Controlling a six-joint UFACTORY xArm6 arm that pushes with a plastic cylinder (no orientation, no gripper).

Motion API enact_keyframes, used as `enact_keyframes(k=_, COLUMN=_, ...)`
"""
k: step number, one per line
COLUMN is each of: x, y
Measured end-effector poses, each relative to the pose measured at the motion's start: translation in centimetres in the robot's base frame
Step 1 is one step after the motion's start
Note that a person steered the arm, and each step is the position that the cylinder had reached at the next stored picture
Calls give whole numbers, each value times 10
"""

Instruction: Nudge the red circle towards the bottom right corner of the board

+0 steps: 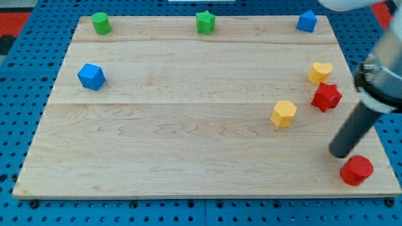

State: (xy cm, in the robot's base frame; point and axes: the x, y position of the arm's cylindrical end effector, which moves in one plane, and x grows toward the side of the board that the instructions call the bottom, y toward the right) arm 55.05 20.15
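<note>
While the red circle, a short ribbed-looking cylinder, sits near the bottom right corner of the pale wooden table, my tip rests just up and to the view's left of it, close beside it; contact cannot be made out. No fingers exist on this arm, only a smooth dark rod. Further up the right side lie a red star, a yellow heart touching or nearly touching it, and a yellow hexagon to their left. Along the top edge stand a green cylinder, a green star and a blue block. A blue faceted block sits at the left.
</note>
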Motion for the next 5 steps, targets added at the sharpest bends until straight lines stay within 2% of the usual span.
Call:
enact_keyframes(k=1, x=-5, y=-64)
enact_keyframes(k=2, x=-53, y=-105)
enact_keyframes(k=3, x=-90, y=-120)
enact_keyframes(k=4, x=-112, y=-105)
enact_keyframes(k=5, x=-106, y=-93)
